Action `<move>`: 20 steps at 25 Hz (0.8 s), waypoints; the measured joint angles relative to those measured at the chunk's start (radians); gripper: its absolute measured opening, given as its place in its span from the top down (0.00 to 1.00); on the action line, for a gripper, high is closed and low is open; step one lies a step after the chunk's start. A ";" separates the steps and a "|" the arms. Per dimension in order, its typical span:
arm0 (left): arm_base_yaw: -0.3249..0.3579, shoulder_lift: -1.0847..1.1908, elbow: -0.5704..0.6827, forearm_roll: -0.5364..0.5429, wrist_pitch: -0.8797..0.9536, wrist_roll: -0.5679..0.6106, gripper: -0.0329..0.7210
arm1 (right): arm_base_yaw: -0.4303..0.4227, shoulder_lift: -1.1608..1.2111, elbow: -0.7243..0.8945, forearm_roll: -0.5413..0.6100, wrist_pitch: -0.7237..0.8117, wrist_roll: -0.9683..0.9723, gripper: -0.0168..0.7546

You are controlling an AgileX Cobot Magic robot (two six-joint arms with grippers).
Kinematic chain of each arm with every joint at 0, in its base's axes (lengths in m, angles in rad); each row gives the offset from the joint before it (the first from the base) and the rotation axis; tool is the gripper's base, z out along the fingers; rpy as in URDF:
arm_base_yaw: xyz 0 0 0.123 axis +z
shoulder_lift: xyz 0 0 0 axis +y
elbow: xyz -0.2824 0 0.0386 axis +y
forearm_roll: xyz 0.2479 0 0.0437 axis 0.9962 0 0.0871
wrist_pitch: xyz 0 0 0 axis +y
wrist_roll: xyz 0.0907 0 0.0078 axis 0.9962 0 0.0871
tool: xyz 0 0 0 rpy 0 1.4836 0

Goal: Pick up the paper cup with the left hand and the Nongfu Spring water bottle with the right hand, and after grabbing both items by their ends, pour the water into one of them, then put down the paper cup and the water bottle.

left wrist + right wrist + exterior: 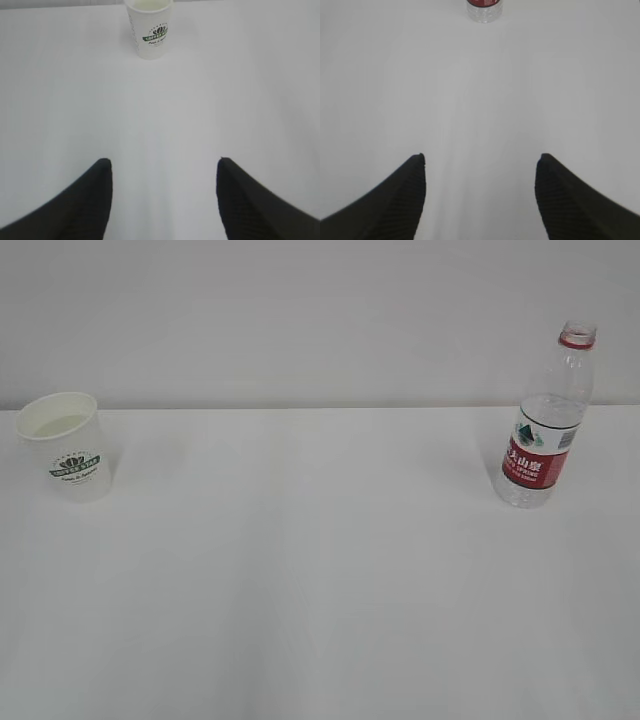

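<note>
The white paper cup (66, 445) with a green logo stands upright at the left of the white table; the left wrist view shows the paper cup (149, 28) far ahead at the top edge. The Nongfu Spring water bottle (545, 422), uncapped with a red neck ring, stands upright at the right; only the bottle's base (484, 10) shows in the right wrist view. Clear water fills its lower part. My left gripper (163, 162) is open over bare table, well short of the cup. My right gripper (482, 157) is open too, far from the bottle. Neither arm appears in the exterior view.
The white table (320, 580) stretches between cup and bottle with a pale wall (300, 310) behind its far edge.
</note>
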 joint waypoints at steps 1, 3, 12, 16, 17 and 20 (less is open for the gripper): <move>0.000 -0.007 0.000 0.000 0.000 0.000 0.33 | 0.000 -0.014 0.000 0.000 0.000 0.000 0.31; 0.000 -0.012 0.000 0.000 0.000 0.000 0.33 | 0.000 -0.041 0.000 0.000 0.002 0.000 0.31; 0.000 -0.047 0.000 0.000 0.001 0.000 0.34 | 0.000 -0.163 0.000 0.000 0.008 0.000 0.31; 0.000 -0.051 0.000 0.000 0.001 0.000 0.34 | 0.000 -0.168 0.000 0.000 0.008 0.000 0.31; 0.000 -0.051 0.000 0.000 0.001 0.000 0.34 | 0.000 -0.168 0.000 0.000 0.008 0.000 0.31; 0.000 -0.051 0.000 0.000 0.001 0.000 0.34 | 0.000 -0.168 0.000 0.000 0.008 0.000 0.31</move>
